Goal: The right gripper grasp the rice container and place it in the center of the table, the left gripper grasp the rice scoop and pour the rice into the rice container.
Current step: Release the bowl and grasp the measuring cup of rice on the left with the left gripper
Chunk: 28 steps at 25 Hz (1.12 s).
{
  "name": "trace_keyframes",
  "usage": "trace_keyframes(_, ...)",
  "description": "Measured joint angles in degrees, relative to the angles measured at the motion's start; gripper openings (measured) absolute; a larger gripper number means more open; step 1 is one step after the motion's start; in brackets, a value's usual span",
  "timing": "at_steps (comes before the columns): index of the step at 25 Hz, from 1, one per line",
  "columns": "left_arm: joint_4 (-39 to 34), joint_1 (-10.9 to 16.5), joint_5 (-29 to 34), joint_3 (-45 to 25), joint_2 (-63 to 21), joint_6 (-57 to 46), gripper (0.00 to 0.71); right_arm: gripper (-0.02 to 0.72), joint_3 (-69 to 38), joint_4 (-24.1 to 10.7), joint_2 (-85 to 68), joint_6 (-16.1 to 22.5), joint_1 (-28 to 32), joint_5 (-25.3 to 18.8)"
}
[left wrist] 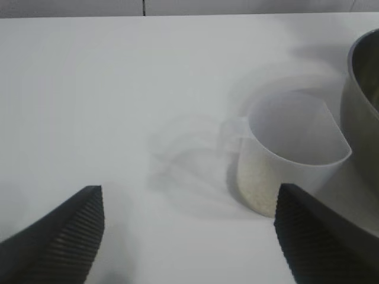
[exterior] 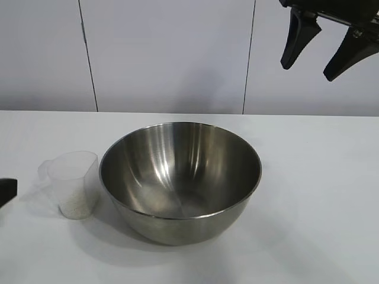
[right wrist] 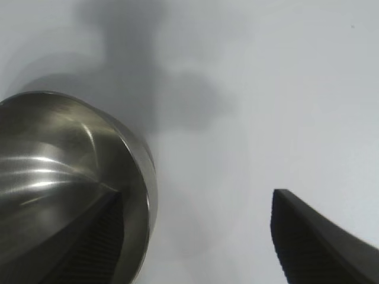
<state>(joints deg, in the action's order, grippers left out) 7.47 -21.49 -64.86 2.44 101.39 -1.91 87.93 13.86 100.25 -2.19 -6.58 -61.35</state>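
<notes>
Exterior camera faces the tabletop from the front, slightly above; both wrist cameras look down close, sharing the steel bowl.

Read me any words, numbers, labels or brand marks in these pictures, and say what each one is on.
None can be read.
Steel mixing bowl: no print or stamp shows.
Clear plastic measuring cup holding rice: no scale marks or numbers show.
Left gripper, right gripper, white table: no markings.

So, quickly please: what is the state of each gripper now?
Left gripper: open, empty, near the rice scoop.
Right gripper: open, empty, raised above the table.
</notes>
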Motion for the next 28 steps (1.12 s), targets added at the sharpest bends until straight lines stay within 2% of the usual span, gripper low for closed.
trace_keyframes(3,-0.36,0.00,-0.34,1.19,7.18,-0.27,0.572,0.487,0.00,0.00,0.00,0.00,0.00,0.00)
trace_keyframes(5,-0.50,0.00,-0.34,2.24,9.07,0.58,0.570,0.487,0.00,0.00,0.00,0.00,0.00,0.02)
trace_keyframes(13,-0.50,0.00,-1.17,7.34,9.50,2.70,0.570,0.487,0.00,0.00,0.00,-0.01,0.00,0.93)
trace_keyframes(22,4.03,0.00,-1.23,9.06,9.50,2.72,0.570,0.487,0.00,0.00,0.00,-0.07,0.00,0.93)
trace_keyframes(28,4.39,0.00,-1.23,9.06,9.72,2.71,0.570,0.487,0.00,0.00,0.00,-0.17,0.00,1.10)
